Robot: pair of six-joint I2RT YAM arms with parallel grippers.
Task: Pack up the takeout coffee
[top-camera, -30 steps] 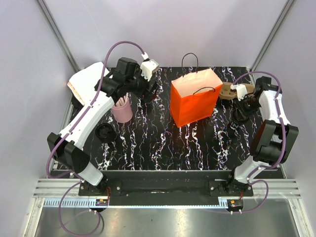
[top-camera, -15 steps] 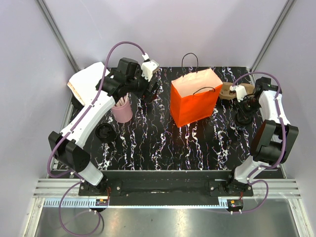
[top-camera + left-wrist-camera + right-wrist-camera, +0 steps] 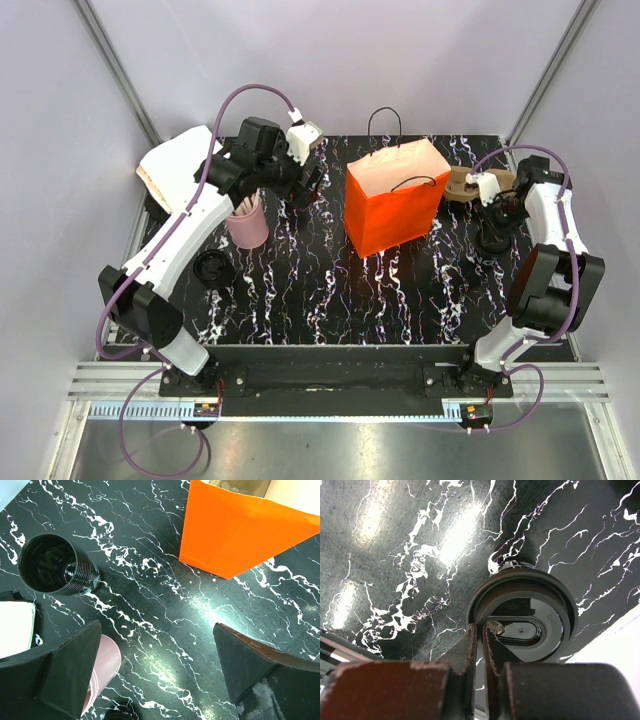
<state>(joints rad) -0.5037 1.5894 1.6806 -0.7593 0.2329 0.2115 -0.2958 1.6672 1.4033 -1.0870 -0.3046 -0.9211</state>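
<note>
Nearest, open cup: black ribbed paper cup without lid [image 3: 52, 565], upright on the black white-veined marble table [image 3: 330, 300].
Coffee: small black lidded paper cup [image 3: 525, 615], standing right of the orange paper bag [image 3: 397, 200]; long axis vertical, lid up.
Right gripper [image 3: 481, 630]: fingers almost together, holding nothing, tips at the lid's rim.
Left gripper [image 3: 156, 627]: spread wide, holding nothing, above the table.
Farthest, bag: upright, mouth open upward.
Change: right fingers closer together than a second ago; cup shifted slightly right.
</note>
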